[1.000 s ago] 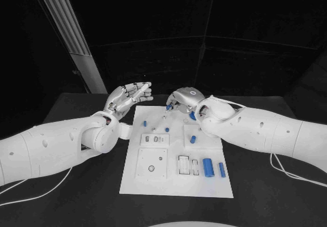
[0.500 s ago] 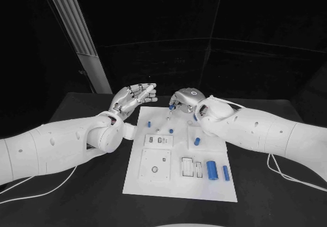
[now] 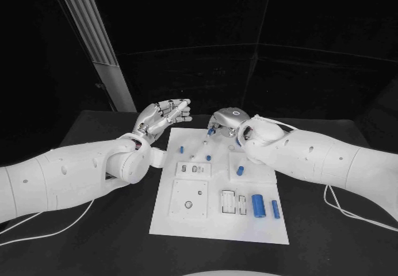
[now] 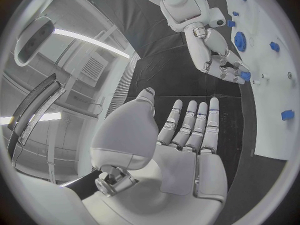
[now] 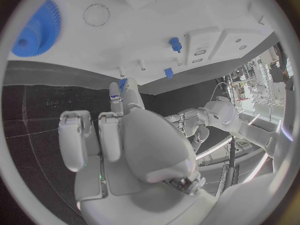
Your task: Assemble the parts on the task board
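Black table [image 3: 99, 218], white task board [image 3: 217, 227]; right robot hand [image 3: 225, 123] above its far edge, pinching small blue part [image 3: 210, 131]; left robot hand [image 3: 161, 118] empty, fingers spread.

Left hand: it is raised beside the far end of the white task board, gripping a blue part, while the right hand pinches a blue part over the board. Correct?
Not quite. The left hand holds nothing: the left wrist view shows its palm bare and fingers apart. It is raised beside the far end of the task board, and the right hand does pinch a small blue part over the board.

lab | black table [image 3: 99, 230], dark backdrop, ceiling strip lights [image 4: 94, 41] (test rig)
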{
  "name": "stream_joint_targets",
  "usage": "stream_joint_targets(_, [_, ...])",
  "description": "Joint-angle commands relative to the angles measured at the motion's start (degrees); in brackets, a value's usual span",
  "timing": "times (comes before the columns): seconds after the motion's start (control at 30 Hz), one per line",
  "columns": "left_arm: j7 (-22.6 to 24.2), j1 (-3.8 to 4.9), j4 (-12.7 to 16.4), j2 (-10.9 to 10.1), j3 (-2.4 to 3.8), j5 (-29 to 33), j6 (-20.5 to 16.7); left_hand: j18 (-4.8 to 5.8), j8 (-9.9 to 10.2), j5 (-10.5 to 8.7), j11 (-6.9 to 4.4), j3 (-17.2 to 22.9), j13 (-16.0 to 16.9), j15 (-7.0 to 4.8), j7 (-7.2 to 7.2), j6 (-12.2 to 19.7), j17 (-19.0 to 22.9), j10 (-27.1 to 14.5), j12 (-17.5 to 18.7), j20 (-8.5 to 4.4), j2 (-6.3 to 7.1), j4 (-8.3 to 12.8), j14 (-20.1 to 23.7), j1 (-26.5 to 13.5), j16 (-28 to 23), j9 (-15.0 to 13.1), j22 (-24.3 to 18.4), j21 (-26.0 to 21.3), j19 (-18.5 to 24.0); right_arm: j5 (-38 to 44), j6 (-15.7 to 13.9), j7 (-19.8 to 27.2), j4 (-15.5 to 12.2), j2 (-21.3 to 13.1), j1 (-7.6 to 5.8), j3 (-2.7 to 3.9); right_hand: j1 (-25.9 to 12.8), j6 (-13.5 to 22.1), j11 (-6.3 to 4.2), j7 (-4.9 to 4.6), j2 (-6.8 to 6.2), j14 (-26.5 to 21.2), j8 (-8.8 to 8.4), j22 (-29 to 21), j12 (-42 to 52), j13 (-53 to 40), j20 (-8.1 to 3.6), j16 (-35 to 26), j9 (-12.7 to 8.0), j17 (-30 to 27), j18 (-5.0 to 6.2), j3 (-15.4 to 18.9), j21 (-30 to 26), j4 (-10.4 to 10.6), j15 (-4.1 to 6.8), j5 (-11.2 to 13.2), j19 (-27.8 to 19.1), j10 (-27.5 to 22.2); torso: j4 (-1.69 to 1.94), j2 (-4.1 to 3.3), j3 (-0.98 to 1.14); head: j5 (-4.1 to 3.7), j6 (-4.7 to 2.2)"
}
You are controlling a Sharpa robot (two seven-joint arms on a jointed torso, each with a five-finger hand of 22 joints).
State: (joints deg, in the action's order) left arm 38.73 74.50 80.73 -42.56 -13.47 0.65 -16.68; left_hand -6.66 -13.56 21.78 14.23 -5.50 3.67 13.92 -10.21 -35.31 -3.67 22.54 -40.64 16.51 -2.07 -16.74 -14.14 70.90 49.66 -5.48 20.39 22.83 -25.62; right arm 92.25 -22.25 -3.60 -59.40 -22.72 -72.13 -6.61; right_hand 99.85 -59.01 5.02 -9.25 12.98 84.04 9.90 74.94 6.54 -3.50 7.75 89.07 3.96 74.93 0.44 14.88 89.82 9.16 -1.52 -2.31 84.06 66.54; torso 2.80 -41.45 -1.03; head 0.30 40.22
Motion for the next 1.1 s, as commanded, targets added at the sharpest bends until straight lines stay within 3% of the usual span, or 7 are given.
stream_joint_targets(0.03, [12.62,0.17,-0.07,0.15,0.05,0.0,0.66,0.28,-0.37,0.37,0.04,-0.47,0.02,-0.04,-5.96,0.37,-0.06,-0.03,0.37,0.06,-0.45,0.01,0.54,0.34,-0.19,-0.06,-0.07,0.11,0.32,0.04,1.33,-0.6,0.04,0.03,-0.13,0.06,0.13,-0.84,0.4,0.67,-0.08,5.07,0.02,15.06,-0.36,0.07,-0.03,0.38,0.06,9.94,-0.44,0.01,0.18,0.33,-0.08,-0.39,5.94,0.17,0.11,-0.08,-0.04,-0.11,0.0])
stream_joint_targets(0.67, [12.53,0.26,-0.31,0.14,0.05,0.0,0.84,0.29,-0.43,0.4,0.04,-0.48,0.02,-0.03,-5.97,0.44,-0.06,-0.05,0.38,0.06,-0.51,0.0,0.58,0.38,-0.19,-0.07,-0.09,0.1,0.36,0.11,-0.25,-0.07,0.73,0.36,-0.14,0.08,0.14,-0.64,0.47,0.58,-0.07,5.05,-0.32,15.06,-0.73,0.05,0.04,0.37,-0.01,9.87,-0.44,0.08,0.18,0.59,-0.15,-0.4,5.94,0.25,-0.01,-0.36,-0.05,-0.12,0.24])
stream_joint_targets(0.9, [12.51,0.26,-0.35,0.19,0.05,0.0,0.89,0.3,-0.45,0.41,0.04,-0.48,0.02,-0.03,-5.97,0.46,-0.06,-0.06,0.39,0.06,-0.52,0.0,0.59,0.39,-0.19,-0.07,-0.09,0.1,0.37,0.11,-0.47,0.22,1.43,1.02,-0.15,0.09,0.14,-0.66,0.47,0.58,-0.07,5.04,-0.34,15.06,-0.75,0.04,0.05,0.36,-0.01,9.81,-0.44,0.09,0.18,0.63,-0.16,-0.4,5.94,0.29,0.06,-0.34,-0.05,-0.13,-0.24])
stream_joint_targets(1.1, [12.5,0.27,-0.3,0.18,0.05,0.0,0.87,0.3,-0.45,0.41,0.04,-0.48,0.02,-0.03,-5.97,0.46,-0.06,-0.06,0.39,0.06,-0.52,0.0,0.59,0.39,-0.19,-0.07,-0.09,0.1,0.37,0.11,-0.08,0.13,2.06,1.38,-0.15,0.1,0.16,-0.67,0.47,0.59,-0.08,5.04,-0.35,15.06,-0.77,0.04,0.05,0.36,-0.01,9.8,-0.44,0.08,0.18,0.62,-0.17,-0.4,5.94,0.31,0.07,-0.31,-0.08,-0.07,-0.19])
